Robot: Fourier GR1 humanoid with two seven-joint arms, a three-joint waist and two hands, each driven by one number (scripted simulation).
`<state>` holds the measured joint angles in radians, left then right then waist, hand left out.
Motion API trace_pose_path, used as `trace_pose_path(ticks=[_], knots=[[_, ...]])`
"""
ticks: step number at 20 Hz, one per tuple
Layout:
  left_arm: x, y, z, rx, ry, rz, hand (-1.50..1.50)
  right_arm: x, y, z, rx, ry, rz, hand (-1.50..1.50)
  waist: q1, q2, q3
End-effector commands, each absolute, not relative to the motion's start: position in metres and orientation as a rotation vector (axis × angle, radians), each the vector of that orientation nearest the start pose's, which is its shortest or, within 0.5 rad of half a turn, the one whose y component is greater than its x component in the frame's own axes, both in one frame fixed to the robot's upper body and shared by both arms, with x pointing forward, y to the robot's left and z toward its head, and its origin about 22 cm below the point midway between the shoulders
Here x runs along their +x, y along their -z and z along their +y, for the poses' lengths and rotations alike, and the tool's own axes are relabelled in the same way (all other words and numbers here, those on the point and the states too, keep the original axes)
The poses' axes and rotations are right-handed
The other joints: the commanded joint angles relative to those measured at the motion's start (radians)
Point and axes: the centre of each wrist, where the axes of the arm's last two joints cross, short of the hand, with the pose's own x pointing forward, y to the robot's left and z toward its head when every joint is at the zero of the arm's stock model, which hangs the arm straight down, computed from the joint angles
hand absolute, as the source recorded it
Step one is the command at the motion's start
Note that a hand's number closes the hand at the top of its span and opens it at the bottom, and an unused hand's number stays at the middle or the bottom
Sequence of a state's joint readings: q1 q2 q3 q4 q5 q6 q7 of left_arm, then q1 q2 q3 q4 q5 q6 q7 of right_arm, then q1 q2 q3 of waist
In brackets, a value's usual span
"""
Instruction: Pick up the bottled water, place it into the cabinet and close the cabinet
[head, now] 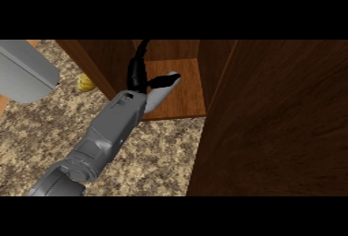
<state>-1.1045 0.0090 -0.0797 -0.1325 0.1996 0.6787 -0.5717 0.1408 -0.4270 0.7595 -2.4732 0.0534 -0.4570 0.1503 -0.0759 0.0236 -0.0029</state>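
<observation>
Speckled counter is stretching up to the cabinet, whose door is standing open. One forearm is reaching from the lower left toward the shelf; which arm, I cannot tell. Its hand is curling around the bottle, which is slanting over the shelf, top pointing inward.

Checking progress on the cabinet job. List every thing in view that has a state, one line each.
bottled water: held, tilted, its top end over the cabinet floor.
cabinet: open, floor board visible inside.
cabinet door: swung open, at the view's right.
hand: curled round the bottled water, reaching into the cabinet; which hand it is cannot be told.
yellow object: on the counter, mostly hidden.
</observation>
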Motion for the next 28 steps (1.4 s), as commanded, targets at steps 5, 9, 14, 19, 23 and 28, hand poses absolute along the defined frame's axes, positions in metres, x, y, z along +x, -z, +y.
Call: trace_pose_path(ticks=[5, 9, 14, 19, 23, 28], knots=[[0.420, -0.013, 0.111, 0.145, 0.013, -1.922, 1.50, 0.090, -0.163, -0.160, 0.348, -0.249, -1.980, -1.50, 0.025, -0.012, 0.000], [0.420, -0.019, 0.107, -0.001, 0.015, -1.939, 1.50, 0.101, -0.157, -0.157, 0.327, -0.224, -1.966, -1.50, 0.043, -0.018, 0.002], [0.417, -0.022, 0.104, -0.168, -0.006, -1.902, 1.50, 0.090, -0.163, -0.159, 0.310, -0.228, -1.974, -1.50, 0.056, -0.030, 0.002], [0.400, -0.007, 0.106, -0.367, 0.007, -1.859, 1.50, 0.082, -0.173, -0.169, 0.261, -0.221, -1.984, -1.50, 0.067, -0.037, 0.002], [0.379, -0.001, 0.108, -0.422, -0.016, -1.845, 1.50, 0.089, -0.168, -0.170, 0.240, -0.200, -1.982, -1.50, 0.093, -0.038, 0.003], [0.347, 0.014, 0.132, -0.454, -0.067, -1.863, 1.50, 0.083, -0.171, -0.169, 0.241, -0.214, -1.985, -1.50, 0.110, -0.045, 0.002]])
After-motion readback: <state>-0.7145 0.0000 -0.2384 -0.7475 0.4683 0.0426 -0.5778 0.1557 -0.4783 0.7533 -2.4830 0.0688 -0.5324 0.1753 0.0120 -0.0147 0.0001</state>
